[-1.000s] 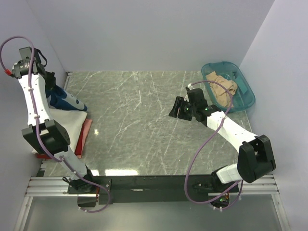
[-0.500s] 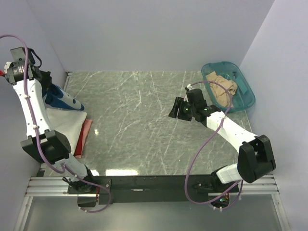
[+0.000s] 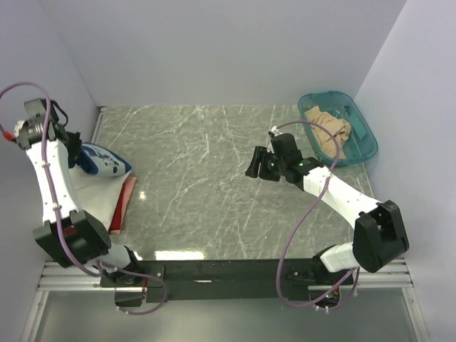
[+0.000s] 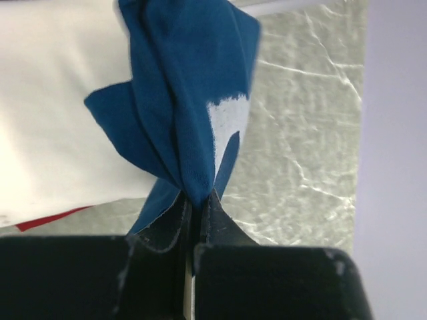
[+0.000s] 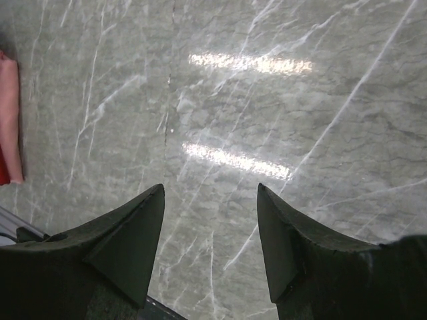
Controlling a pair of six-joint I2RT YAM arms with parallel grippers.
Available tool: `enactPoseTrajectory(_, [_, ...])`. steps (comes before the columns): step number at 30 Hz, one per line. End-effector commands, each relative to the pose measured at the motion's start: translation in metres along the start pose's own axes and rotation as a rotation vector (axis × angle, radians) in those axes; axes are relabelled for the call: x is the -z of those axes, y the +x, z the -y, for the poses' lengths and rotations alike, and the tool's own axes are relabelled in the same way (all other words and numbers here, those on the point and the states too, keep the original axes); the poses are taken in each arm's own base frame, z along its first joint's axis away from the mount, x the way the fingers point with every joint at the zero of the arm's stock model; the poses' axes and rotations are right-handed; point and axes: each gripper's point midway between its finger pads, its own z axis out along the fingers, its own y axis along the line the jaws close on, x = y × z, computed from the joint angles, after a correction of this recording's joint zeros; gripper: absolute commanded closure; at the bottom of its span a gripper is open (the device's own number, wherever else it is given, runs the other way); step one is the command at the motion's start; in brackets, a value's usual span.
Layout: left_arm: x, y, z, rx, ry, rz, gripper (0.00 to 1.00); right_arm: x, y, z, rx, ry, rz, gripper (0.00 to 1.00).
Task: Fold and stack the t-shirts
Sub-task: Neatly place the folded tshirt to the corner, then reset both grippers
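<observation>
- Top view: left gripper (image 3: 73, 151) sits at the far-left edge of the table (image 3: 206, 192), clamped on the navy shirt (image 3: 105, 164). The bunch's long axis runs from the fingers out twd table centre, over the white shirt (image 3: 92, 198), which lies on a red sheet (image 3: 127, 203). Right gripper (image 3: 255, 162) hangs mid-table, well apart from both. Tan shirt (image 3: 329, 132) is in the tub (image 3: 368, 151), far-right corner, behind the right arm.
- Left wrist view: left gripper (image 4: 197, 207) has its jaws pinched tight on a gathered fold of navy shirt (image 4: 190, 93), pale print showing. The cloth runs straight away from the tips. White shirt (image 4: 53, 133) is to one side beneath it, w/ a sliver of red sheet (image 4: 47, 219); bare table (image 4: 300, 133) on the other side.
- Right wrist view: right gripper (image 5: 210, 200) is spread wide w/ nothing between the jaws, only table (image 5: 267, 100) below and the red sheet's edge (image 5: 7, 120) at far left.
- Judgement: left arm is nearest the navy shirt. Stacking it prob. means laying it on the white shirt at left, w/ the left arm alone.
</observation>
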Motion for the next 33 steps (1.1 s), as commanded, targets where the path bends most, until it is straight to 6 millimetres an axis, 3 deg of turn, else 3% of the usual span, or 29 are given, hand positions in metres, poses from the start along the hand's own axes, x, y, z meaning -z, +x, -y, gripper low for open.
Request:
enactPoseTrajectory(1, [0.017, -0.014, -0.027, 0.019, 0.017, 0.101, 1.00, 0.007, 0.007, -0.011, 0.044, -0.015, 0.010, 0.36])
enactPoseTrajectory(3, [0.025, -0.014, -0.048, 0.031, 0.007, 0.135, 1.00, 0.005, 0.013, -0.013, 0.057, -0.006, -0.002, 0.36])
enactPoseTrajectory(4, [0.013, -0.011, -0.072, 0.040, -0.047, 0.135, 1.00, 0.005, 0.016, -0.016, 0.065, -0.008, -0.007, 0.36])
enactPoseTrajectory(6, [0.020, -0.012, -0.099, 0.069, -0.071, 0.166, 0.98, 0.003, 0.028, -0.021, 0.084, -0.015, -0.031, 0.36])
enactPoseTrajectory(7, [0.012, -0.008, -0.126, 0.080, -0.128, 0.159, 0.92, 0.003, 0.033, -0.024, 0.094, -0.019, -0.040, 0.36])
enactPoseTrajectory(8, [0.012, -0.006, -0.132, 0.085, -0.113, 0.162, 0.82, 0.002, 0.039, -0.028, 0.106, -0.026, -0.049, 0.36])
enactPoseTrajectory(9, [0.021, -0.004, -0.136, 0.086, -0.082, 0.187, 0.48, 0.001, 0.044, -0.026, 0.113, -0.021, -0.054, 0.36])
enactPoseTrajectory(10, [0.015, 0.007, -0.149, 0.072, -0.098, 0.173, 0.31, 0.001, 0.047, -0.025, 0.116, -0.017, -0.058, 0.36])
enactPoseTrajectory(11, [0.016, 0.008, -0.147, 0.065, -0.063, 0.185, 0.07, 0.001, 0.049, -0.027, 0.117, -0.020, -0.057, 0.36])
enactPoseTrajectory(12, [0.023, 0.010, -0.147, 0.056, -0.032, 0.204, 0.01, 0.000, 0.052, -0.025, 0.115, -0.018, -0.063, 0.36])
enactPoseTrajectory(13, [0.023, 0.012, -0.148, 0.044, -0.026, 0.204, 0.01, 0.001, 0.052, -0.027, 0.117, -0.024, -0.058, 0.35])
enactPoseTrajectory(20, [0.038, 0.012, -0.111, -0.022, 0.132, 0.139, 0.01, 0.010, 0.045, -0.036, 0.113, -0.039, -0.025, 0.34])
enactPoseTrajectory(26, [0.046, 0.032, -0.066, -0.096, 0.323, 0.098, 0.01, 0.024, 0.034, -0.041, 0.114, -0.056, 0.022, 0.32])
enactPoseTrajectory(27, [0.049, 0.051, -0.050, -0.138, 0.361, 0.055, 0.00, 0.026, 0.033, -0.043, 0.113, -0.060, 0.027, 0.32])
enactPoseTrajectory(29, [0.043, 0.068, -0.037, -0.183, 0.342, 0.033, 0.01, 0.034, 0.026, -0.048, 0.114, -0.079, 0.051, 0.30])
enactPoseTrajectory(33, [0.049, 0.135, 0.002, -0.291, 0.443, -0.098, 0.01, 0.045, 0.017, -0.052, 0.114, -0.085, 0.089, 0.26])
